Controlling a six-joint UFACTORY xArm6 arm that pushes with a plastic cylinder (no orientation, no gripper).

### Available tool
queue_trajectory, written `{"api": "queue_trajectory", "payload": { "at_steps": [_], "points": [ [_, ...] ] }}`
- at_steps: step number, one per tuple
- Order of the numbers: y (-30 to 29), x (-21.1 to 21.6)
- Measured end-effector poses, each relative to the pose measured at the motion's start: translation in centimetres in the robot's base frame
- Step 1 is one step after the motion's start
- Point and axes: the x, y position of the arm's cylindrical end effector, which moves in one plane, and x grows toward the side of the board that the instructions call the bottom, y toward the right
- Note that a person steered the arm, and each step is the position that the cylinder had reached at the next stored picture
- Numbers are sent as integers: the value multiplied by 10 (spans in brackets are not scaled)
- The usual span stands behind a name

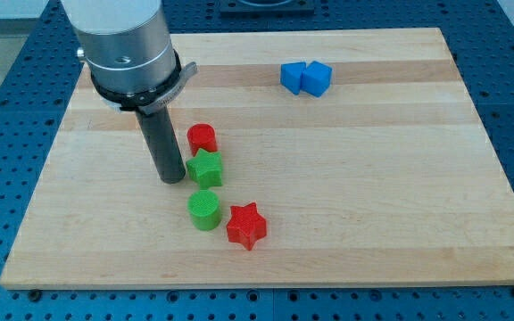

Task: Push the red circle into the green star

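The red circle (202, 137) sits left of the board's middle, touching the top of the green star (205, 168) just below it. My tip (171, 179) rests on the board directly left of the green star, very close to it, and below-left of the red circle. The rod rises from there to the arm's grey body at the view's top left.
A green circle (204, 209) lies below the green star, with a red star (245, 226) at its lower right. Two blue blocks (305, 78) sit together near the board's top edge. The wooden board (400, 196) lies on a blue perforated table.
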Motion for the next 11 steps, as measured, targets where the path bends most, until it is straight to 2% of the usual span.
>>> {"api": "queue_trajectory", "payload": {
  "at_steps": [3, 4, 5, 6, 7, 9, 11],
  "points": [
    [48, -2],
    [46, -2],
    [14, -1],
    [6, -14],
    [6, -59],
    [7, -115],
    [26, -112]
  ]
}}
